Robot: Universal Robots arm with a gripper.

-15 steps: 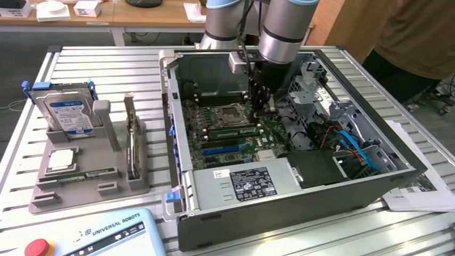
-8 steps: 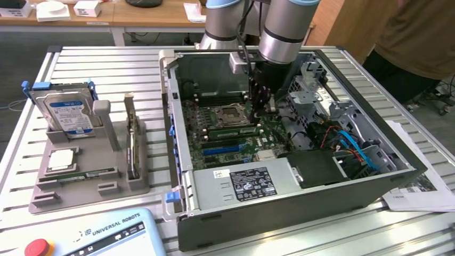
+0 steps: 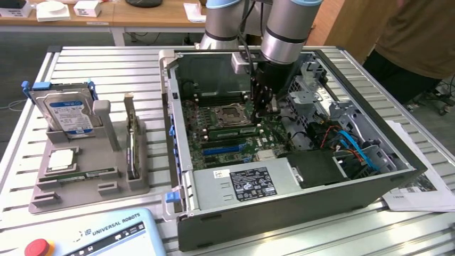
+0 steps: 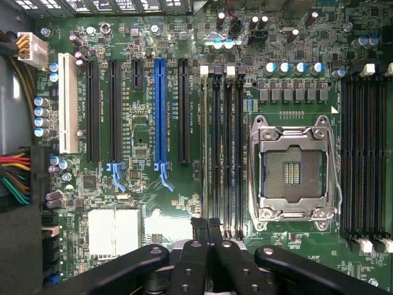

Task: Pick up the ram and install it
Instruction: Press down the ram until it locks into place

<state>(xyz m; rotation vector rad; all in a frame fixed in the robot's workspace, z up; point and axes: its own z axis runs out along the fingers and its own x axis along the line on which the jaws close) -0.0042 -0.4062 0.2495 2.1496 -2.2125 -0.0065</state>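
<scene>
Below my gripper (image 4: 207, 228), its matt black fingers pressed together, the motherboard (image 4: 147, 203) is glossy green laminate with a bright metal socket frame (image 4: 296, 166). Beside my arm, a matt grey plastic holder (image 3: 85, 176) rests on ribbed aluminium table (image 3: 106, 69).

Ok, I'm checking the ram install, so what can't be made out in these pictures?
Wrist view: anything thin between the shut fingers, whose tips meet edge-on.
Wrist view: the memory slots at their near ends, covered by the fingers.
Exterior view: the hard drive label text, too small.
Exterior view: the person, cut off by the frame edge.
</scene>
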